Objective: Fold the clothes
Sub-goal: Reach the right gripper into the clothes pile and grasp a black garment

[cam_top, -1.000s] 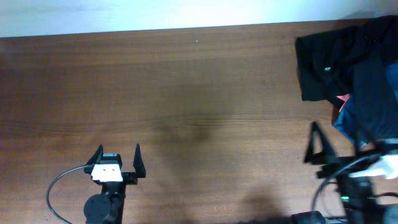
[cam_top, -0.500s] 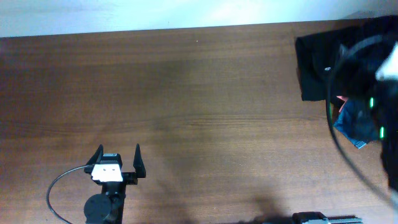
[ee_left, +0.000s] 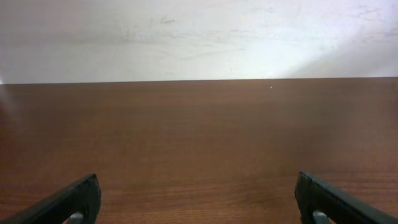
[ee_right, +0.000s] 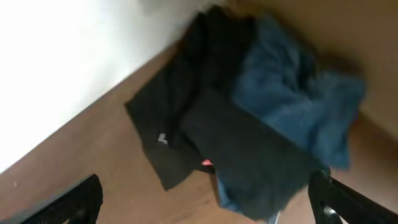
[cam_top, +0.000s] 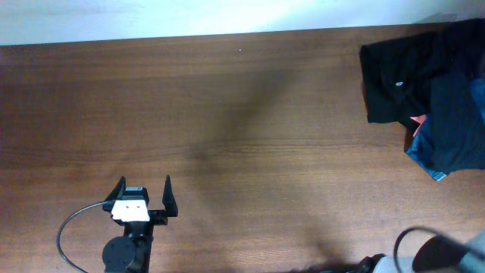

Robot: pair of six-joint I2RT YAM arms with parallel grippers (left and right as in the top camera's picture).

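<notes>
Loosely crumpled black T-shirt (cam_top: pixel 388 72)

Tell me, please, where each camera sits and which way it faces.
Overhead: above the brown wooden table, facing straight down; open left gripper shows, black short-sleeved T-shirt and blue crumpled garment far right.
Left wrist: low, facing along the table toward a white wall; its own fingers show.
Right wrist: raised, tilted down at both garments; open right gripper shows.
Shared: overhead and right wrist both show T-shirt and blue garment.
</notes>
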